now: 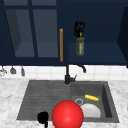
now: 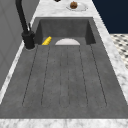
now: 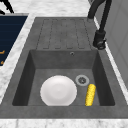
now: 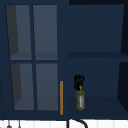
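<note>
You can't read the label on the bottle, and the right robot hand covers its cap. The red ball hides the left edge of the plate and runs off the bottom edge. The left robot hand is too dark to tell its fingers.

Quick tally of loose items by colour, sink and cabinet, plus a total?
Yellow: 1, corn cob in the sink basin.
White: 1, plate beside it in the basin.
Red: 1, ball at the sink's front edge, next to the left robot hand.
Olive green: 1, bottle on the open cabinet shelf, right robot hand on its top.
Total: 4
</note>
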Tool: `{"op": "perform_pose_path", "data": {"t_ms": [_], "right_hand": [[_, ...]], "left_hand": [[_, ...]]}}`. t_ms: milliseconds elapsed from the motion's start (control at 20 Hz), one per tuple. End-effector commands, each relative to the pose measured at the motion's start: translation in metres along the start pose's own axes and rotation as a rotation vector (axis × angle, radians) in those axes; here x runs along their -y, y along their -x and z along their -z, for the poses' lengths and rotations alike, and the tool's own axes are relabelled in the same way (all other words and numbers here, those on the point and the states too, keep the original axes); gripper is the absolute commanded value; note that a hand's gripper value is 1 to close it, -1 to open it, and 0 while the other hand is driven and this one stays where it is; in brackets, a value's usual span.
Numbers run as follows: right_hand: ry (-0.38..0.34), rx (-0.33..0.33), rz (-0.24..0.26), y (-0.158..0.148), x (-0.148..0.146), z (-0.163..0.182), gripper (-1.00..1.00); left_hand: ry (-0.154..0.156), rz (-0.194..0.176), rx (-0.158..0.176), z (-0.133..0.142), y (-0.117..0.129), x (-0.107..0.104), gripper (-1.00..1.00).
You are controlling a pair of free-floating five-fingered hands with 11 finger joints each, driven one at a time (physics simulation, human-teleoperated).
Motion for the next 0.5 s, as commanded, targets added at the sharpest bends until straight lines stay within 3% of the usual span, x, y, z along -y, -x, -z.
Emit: {"op": "perform_pose_path", "data": {"t_ms": [0, 400, 450], "right_hand": [[-0.006, 0.001, 0.004, 0.003, -0.004, 0.001, 1.00], [0.027, 0.001, -0.002, 0.002, -0.003, -0.008, 1.00], [0.027, 0.000, -0.003, 0.002, -0.004, -0.009, -1.00]], "left_hand": [[0.000, 0.000, 0.000, 0.000, 0.000, 0.000, 0.00], [0.000, 0.000, 0.000, 0.000, 0.000, 0.000, 0.00], [0.000, 0.000, 0.000, 0.000, 0.000, 0.000, 0.00]]}}
